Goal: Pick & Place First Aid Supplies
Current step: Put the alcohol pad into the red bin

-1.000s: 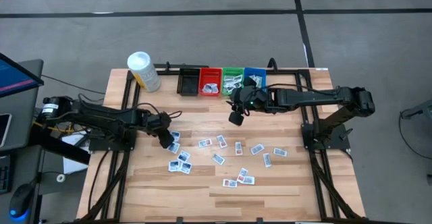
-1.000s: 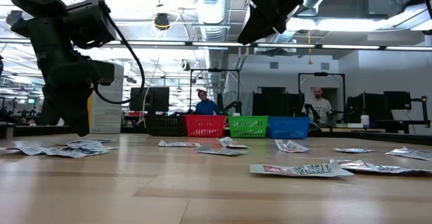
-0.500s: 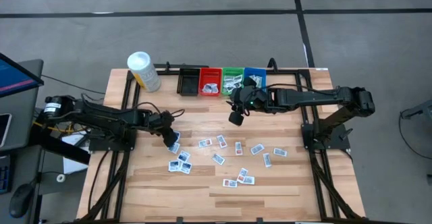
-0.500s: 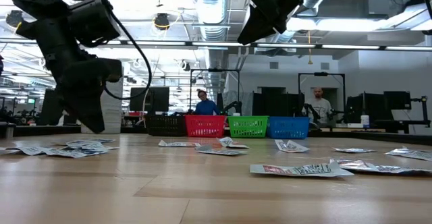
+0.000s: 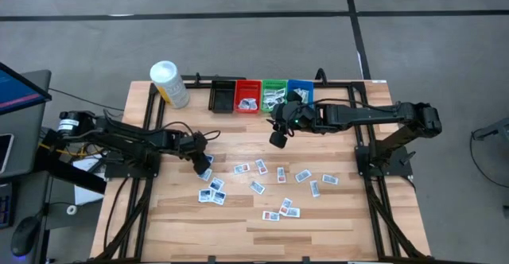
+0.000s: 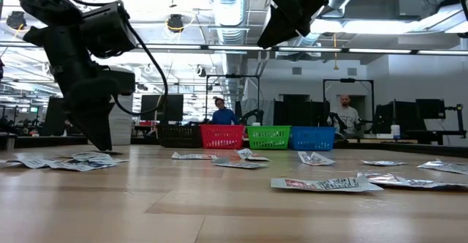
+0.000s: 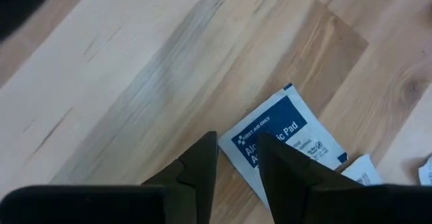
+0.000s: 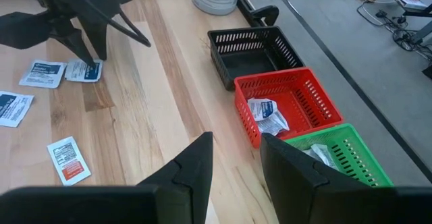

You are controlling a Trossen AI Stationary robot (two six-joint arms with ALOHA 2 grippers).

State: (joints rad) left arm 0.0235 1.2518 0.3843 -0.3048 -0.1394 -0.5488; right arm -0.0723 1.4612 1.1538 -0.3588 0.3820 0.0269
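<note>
The left pincer (image 7: 236, 158) hung just above the counter (image 7: 135, 69) with fingers apart, a blue-printed packet (image 7: 283, 143) lying directly beneath its tips, while the right pincer (image 8: 235, 158), also apart and empty, waited in front of the green bin.

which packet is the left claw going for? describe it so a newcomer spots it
On the wooden table, find the left claw at the near-left cluster of packets. The blue-panel alcohol pad packet lies flat just beyond its open fingertips; neighbours there have blue panels too.
</note>
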